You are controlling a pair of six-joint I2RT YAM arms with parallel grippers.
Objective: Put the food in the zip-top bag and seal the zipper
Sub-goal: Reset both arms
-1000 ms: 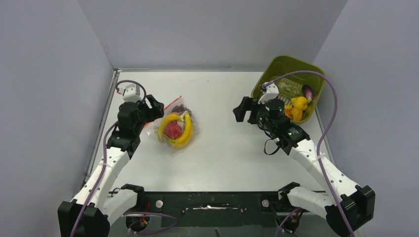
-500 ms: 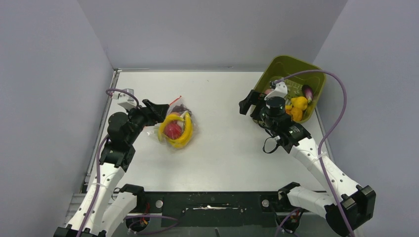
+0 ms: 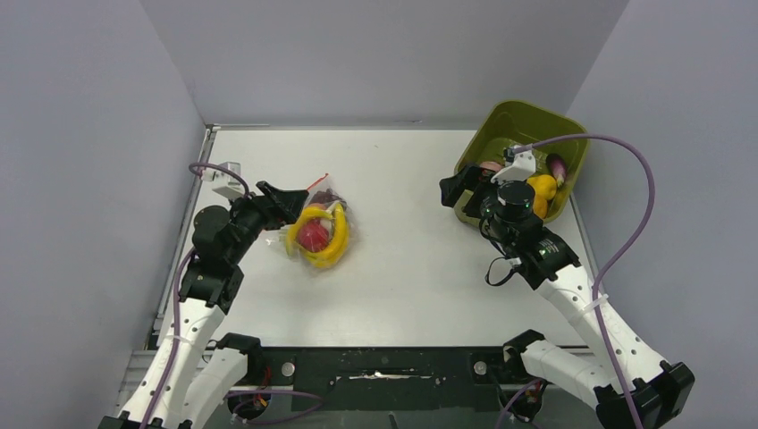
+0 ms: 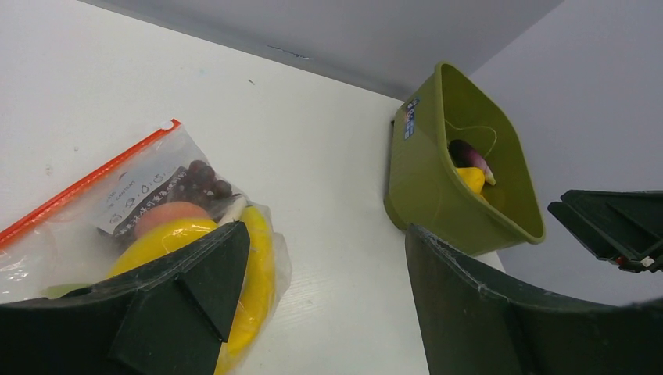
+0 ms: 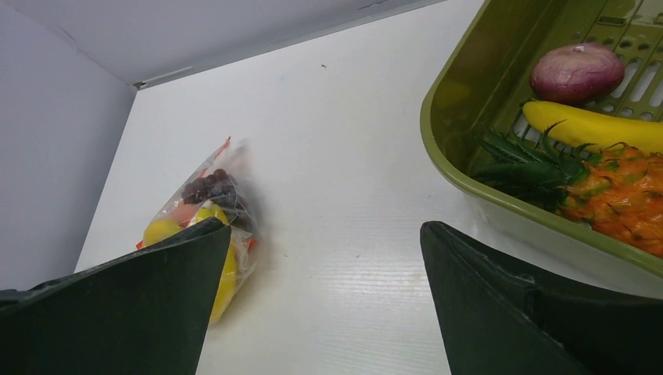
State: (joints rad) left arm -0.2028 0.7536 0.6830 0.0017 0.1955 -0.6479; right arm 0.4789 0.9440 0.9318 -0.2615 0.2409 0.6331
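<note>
Bag just right of the left pincer — zipper side nearest it

Left pincer (image 3: 288, 199) gapes wide, empty, beside the bag (image 3: 324, 234) on the counter (image 3: 402, 268). The zipper (image 4: 86, 183) runs aslant along the bag's far-left edge. Right pincer (image 3: 459, 189), wide and empty, hangs at the bin (image 3: 523, 108) rim — well apart, with more food (image 5: 594, 125) inside.
</note>
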